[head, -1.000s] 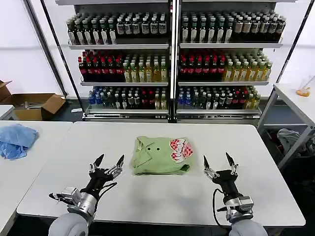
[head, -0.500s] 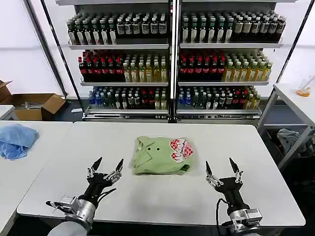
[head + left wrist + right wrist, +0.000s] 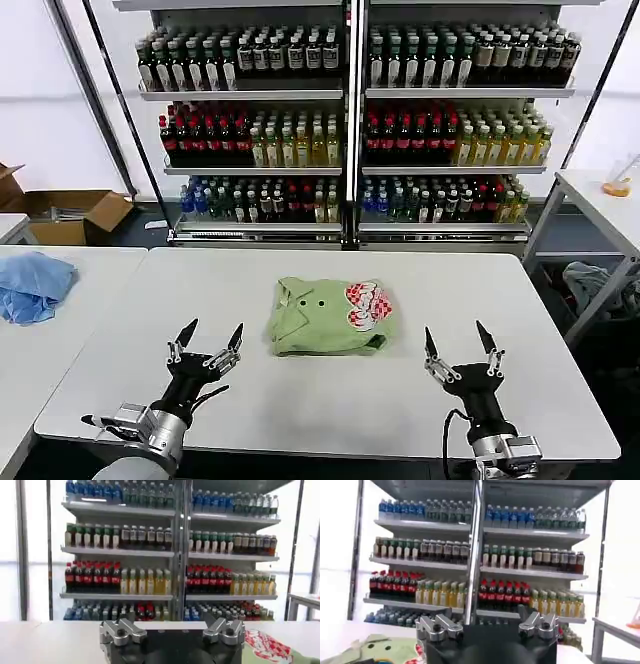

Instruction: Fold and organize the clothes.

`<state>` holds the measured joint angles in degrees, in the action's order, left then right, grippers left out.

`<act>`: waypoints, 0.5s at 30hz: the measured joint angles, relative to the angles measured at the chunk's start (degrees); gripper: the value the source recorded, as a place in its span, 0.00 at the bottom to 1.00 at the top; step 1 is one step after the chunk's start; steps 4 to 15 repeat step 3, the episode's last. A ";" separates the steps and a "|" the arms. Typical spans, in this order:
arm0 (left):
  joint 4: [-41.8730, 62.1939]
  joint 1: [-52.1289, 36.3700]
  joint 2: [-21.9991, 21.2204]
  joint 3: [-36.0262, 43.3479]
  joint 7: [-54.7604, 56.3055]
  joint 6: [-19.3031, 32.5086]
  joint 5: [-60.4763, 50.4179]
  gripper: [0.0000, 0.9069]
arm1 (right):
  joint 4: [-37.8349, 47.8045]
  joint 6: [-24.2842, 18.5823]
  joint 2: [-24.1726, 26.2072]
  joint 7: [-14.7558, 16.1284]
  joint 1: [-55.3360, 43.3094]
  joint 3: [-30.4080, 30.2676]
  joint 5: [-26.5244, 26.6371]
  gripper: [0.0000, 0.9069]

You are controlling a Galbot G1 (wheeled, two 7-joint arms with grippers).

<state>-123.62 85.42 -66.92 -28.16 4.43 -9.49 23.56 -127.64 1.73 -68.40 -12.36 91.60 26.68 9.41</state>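
Note:
The clothes (image 3: pixel 328 316) are one light green polo shirt, folded into a compact rectangle at the middle of the white table (image 3: pixel 330 400). Its collar with small buttons faces left and the pink-red and white print sits on its right part. My left gripper (image 3: pixel 209 336) stands open near the table's front left, short of the shirt, with nothing between its fingers. My right gripper (image 3: pixel 460 340) stands open at the front right, also apart from the shirt. An edge of the shirt (image 3: pixel 272 650) shows in the left wrist view and its collar (image 3: pixel 375 650) in the right wrist view.
Shelves of bottled drinks (image 3: pixel 350 130) stand behind the table. A blue cloth (image 3: pixel 32 285) lies on a second table at the left, cardboard boxes (image 3: pixel 70 215) behind it. Another table (image 3: pixel 605 205) stands at the right with a bundle of cloth (image 3: pixel 595 285) under it.
Both grippers have drawn back toward the table's front edge, away from the shirt, and stayed open. The folded shirt has not moved.

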 measured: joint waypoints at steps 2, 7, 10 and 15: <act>-0.16 0.02 -0.03 -0.03 -0.01 0.00 -0.21 1.00 | -0.24 -0.08 0.03 -0.28 -0.01 0.30 -0.20 1.00; -0.20 0.07 -0.06 -0.03 -0.01 0.00 -0.33 1.00 | -0.30 -0.10 0.03 -0.48 -0.06 0.44 -0.27 1.00; -0.20 0.07 -0.06 -0.03 -0.01 0.00 -0.33 1.00 | -0.30 -0.10 0.03 -0.48 -0.06 0.44 -0.27 1.00; -0.20 0.07 -0.06 -0.03 -0.01 0.00 -0.33 1.00 | -0.30 -0.10 0.03 -0.48 -0.06 0.44 -0.27 1.00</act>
